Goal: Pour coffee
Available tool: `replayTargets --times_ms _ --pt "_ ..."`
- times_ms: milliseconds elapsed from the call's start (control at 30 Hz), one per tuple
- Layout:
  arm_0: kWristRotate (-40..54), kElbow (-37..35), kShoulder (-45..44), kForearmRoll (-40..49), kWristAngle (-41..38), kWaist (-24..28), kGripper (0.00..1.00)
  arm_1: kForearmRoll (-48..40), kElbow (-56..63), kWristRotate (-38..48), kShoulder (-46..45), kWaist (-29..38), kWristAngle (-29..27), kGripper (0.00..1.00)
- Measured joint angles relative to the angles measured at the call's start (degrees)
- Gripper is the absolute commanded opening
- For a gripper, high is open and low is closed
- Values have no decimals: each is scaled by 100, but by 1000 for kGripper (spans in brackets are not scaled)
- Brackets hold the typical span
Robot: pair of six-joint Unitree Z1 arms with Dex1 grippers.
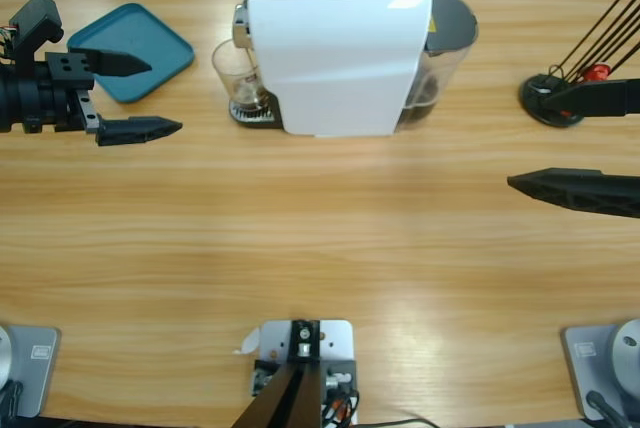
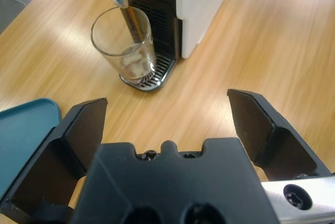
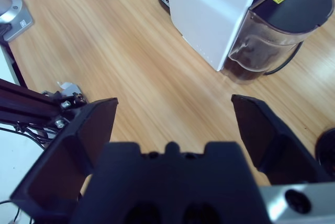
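Observation:
A white coffee machine [image 1: 335,53] stands at the back middle of the table. A clear glass [image 1: 238,73] sits on its drip tray [image 2: 157,75] under the spout. In the left wrist view a thin brown stream of coffee [image 2: 134,25] runs from the spout into the glass [image 2: 125,46], with a little pale, foamy liquid at the bottom. My left gripper [image 1: 150,96] hangs open to the left of the glass, well apart from it and empty [image 2: 167,114]. My right gripper [image 1: 525,141] is open and empty at the far right, facing the machine's water tank [image 3: 267,46].
A teal tray [image 1: 130,48] lies at the back left, partly under the left gripper's far jaw. A black round base with thin black rods [image 1: 550,98] stands at the back right, beside the right gripper. Bare wooden table [image 1: 330,238] stretches in front of the machine.

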Motion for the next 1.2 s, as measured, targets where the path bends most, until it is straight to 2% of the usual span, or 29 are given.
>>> replayTargets --times_ms 1200 --pt "0 21 -73 0 1 0 1000 -59 0 50 3 3 1 1000"
